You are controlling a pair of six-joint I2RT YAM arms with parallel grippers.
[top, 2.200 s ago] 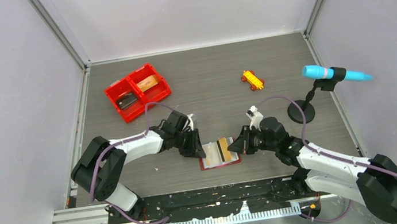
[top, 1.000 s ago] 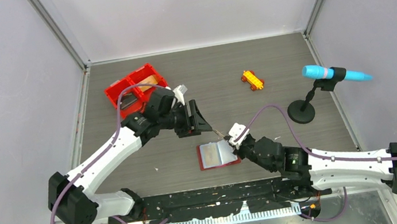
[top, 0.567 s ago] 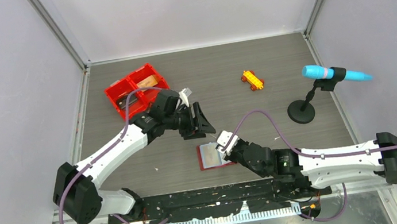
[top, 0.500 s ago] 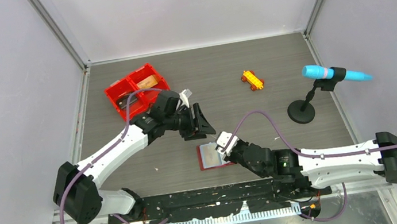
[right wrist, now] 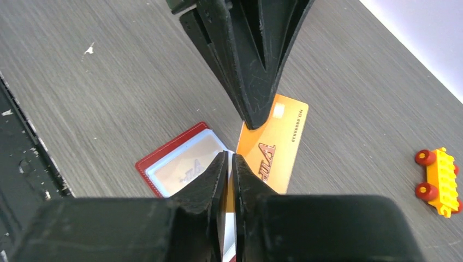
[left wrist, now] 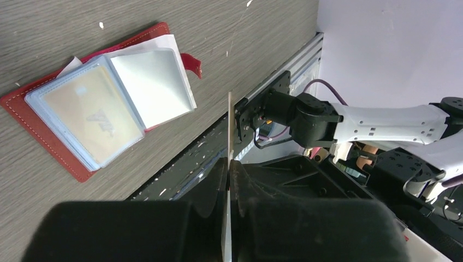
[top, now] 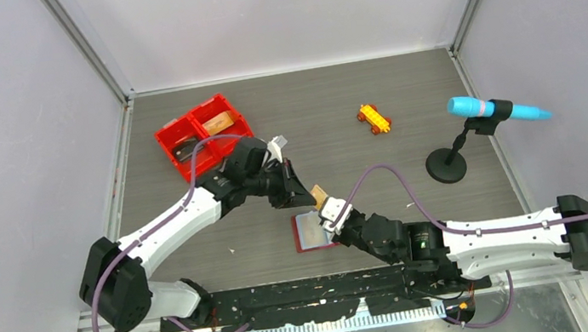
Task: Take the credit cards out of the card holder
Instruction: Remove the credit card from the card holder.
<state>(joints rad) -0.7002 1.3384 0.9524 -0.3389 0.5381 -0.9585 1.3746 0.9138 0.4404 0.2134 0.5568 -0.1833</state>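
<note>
The dark red card holder lies open on the table, its clear sleeves up, also in the left wrist view and the right wrist view. One pale orange card sits in its top sleeve. My left gripper is shut on an orange-yellow credit card and holds it above the holder's far right corner. This card is edge-on between its jaws and face-on in the right wrist view. My right gripper hovers over the holder, its jaws almost together with nothing between them.
A bright red two-compartment bin stands at the back left. An orange-yellow toy vehicle lies at the back middle, also in the right wrist view. A blue microphone on a black stand is at the right.
My left gripper was wide open above the holder; it has closed on the orange-yellow card. My right gripper has swung left from the holder's right side to over it.
</note>
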